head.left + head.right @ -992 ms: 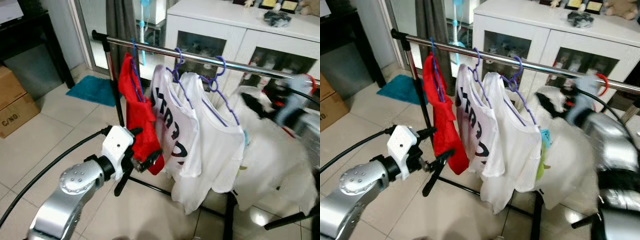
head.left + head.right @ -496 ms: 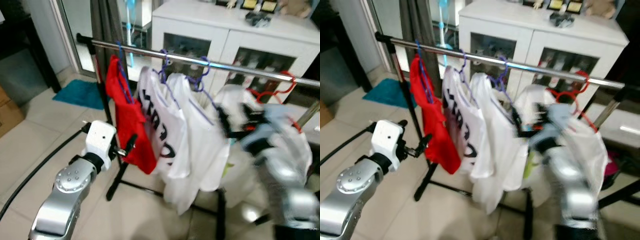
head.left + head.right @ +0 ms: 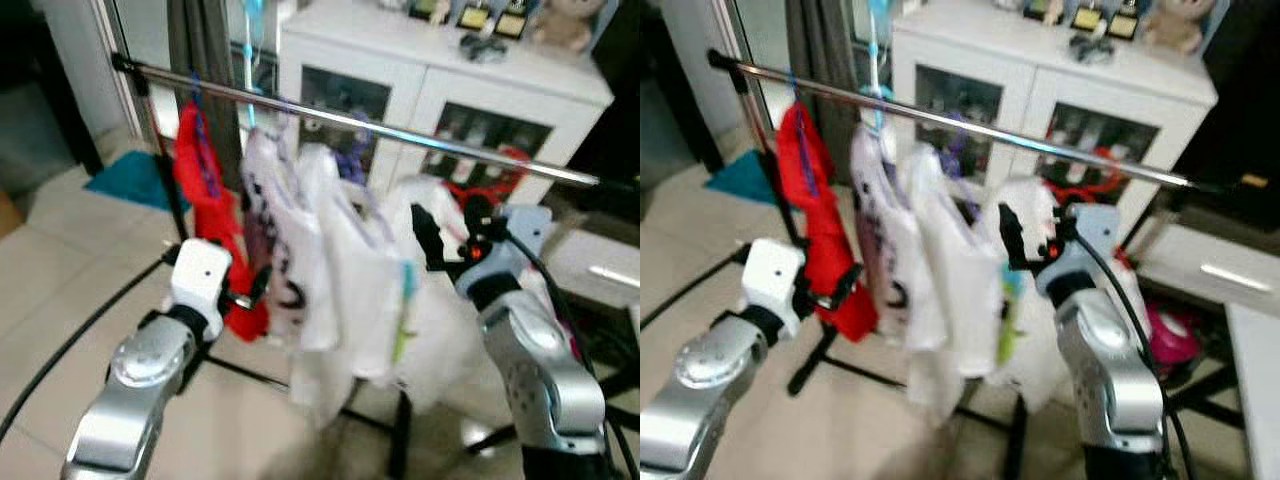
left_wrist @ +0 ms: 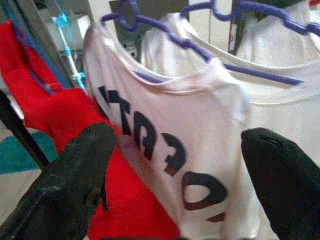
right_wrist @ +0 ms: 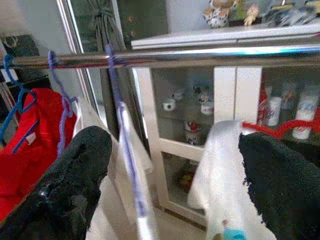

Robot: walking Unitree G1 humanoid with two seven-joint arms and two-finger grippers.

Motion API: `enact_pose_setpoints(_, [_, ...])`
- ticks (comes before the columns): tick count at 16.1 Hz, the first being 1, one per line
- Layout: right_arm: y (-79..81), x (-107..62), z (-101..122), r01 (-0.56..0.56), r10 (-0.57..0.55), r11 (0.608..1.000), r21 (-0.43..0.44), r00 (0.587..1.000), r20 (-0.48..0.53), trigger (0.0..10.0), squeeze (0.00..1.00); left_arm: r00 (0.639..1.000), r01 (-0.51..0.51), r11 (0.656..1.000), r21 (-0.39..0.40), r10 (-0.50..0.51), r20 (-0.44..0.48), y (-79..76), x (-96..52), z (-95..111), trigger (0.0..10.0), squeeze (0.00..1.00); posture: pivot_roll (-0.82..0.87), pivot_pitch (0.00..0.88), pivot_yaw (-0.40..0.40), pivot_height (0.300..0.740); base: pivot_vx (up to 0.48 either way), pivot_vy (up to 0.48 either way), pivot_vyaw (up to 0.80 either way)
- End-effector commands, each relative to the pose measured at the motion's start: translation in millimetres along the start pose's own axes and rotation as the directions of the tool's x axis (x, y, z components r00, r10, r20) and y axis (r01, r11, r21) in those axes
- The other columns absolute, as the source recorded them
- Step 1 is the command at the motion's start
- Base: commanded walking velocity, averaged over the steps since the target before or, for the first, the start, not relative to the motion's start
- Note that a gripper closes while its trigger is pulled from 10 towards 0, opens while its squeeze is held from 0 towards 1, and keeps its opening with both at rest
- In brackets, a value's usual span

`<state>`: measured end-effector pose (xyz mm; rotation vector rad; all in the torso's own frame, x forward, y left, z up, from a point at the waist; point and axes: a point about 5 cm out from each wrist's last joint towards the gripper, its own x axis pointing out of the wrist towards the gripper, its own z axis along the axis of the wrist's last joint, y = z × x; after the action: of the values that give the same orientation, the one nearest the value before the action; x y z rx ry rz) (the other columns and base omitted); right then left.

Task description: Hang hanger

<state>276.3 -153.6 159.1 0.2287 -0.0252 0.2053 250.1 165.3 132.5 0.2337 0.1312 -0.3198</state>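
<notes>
A steel rail [image 3: 330, 118] carries a red garment [image 3: 203, 190] on a blue hanger, then two white shirts [image 3: 345, 250] on purple hangers. Further right a red hanger [image 3: 1092, 186] hooks over the rail with a white garment [image 3: 440, 310] below it. My right gripper [image 3: 447, 225] is open at chest height just in front of that white garment, holding nothing. In the right wrist view the red hanger [image 5: 280, 127] and the rail [image 5: 200, 56] show beyond the open right gripper [image 5: 175, 150]. My left gripper [image 4: 180, 150] is open, low beside the red garment [image 4: 55, 115] and the lettered shirt [image 4: 170, 145].
A white cabinet [image 3: 440, 90] with glass doors stands close behind the rail, small items on top. The rack's black post [image 3: 160, 160] and foot are at the left. A teal mat [image 3: 125, 180] lies on the tiled floor. A black cable [image 3: 70, 350] trails from my left arm.
The camera has swung, sliding the rack leftward in the picture. My right arm has come away from the red hanger, which now hangs on the rail. The left arm stays beside the red garment.
</notes>
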Motion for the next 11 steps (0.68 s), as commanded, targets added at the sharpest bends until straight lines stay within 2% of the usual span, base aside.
enact_pose_setpoints(1, [-7.2, -1.9, -2, 0.039, -0.039, 0.999, -0.003, 0.999, -0.017, 10.0, 0.00, 0.999, 0.009, 1.000, -0.005, -0.009, 0.037, -4.7, 3.1, 6, 10.0, 0.00, -0.01, 0.000, -0.038, 0.740, 0.000, 0.000, 0.00])
enact_pose_setpoints(5, [-5.3, 0.7, -2, 0.045, -0.045, 0.999, 0.006, 0.999, -0.011, 10.0, 0.00, 0.999, 0.022, 1.000, -0.006, -0.022, 0.031, -2.6, 6.2, 6, 10.0, 0.00, -0.01, 0.000, -0.026, 0.740, 0.000, 0.000, 0.00])
enact_pose_setpoints(7, [-4.3, 3.1, 0, 0.046, -0.046, 0.999, -0.002, 0.999, 0.001, 10.0, 0.00, 0.998, 0.049, 0.999, -0.002, -0.049, 0.049, -2.4, 7.6, 9, 10.0, 0.00, -0.01, 0.000, -0.017, 0.740, 0.000, 0.000, -0.80])
enact_pose_setpoints(10, [-3.9, 6.1, 2, 0.037, -0.037, 0.999, -0.015, 0.999, 0.011, 10.0, 0.00, 0.997, 0.054, 0.999, 0.000, -0.054, 0.053, -2.5, 8.8, 11, 10.0, 0.00, -0.01, 0.000, -0.013, 0.740, 0.000, 0.000, 0.00])
enact_pose_setpoints(11, [-2.8, 9.8, 2, 0.009, -0.009, 0.998, -0.070, 1.000, -0.005, 10.0, 0.00, 0.993, 0.097, 0.995, -0.009, -0.096, 0.071, -4.9, 8.0, 13, 10.0, 0.00, -0.01, 0.000, -0.012, 0.740, 0.000, 0.000, 0.00])
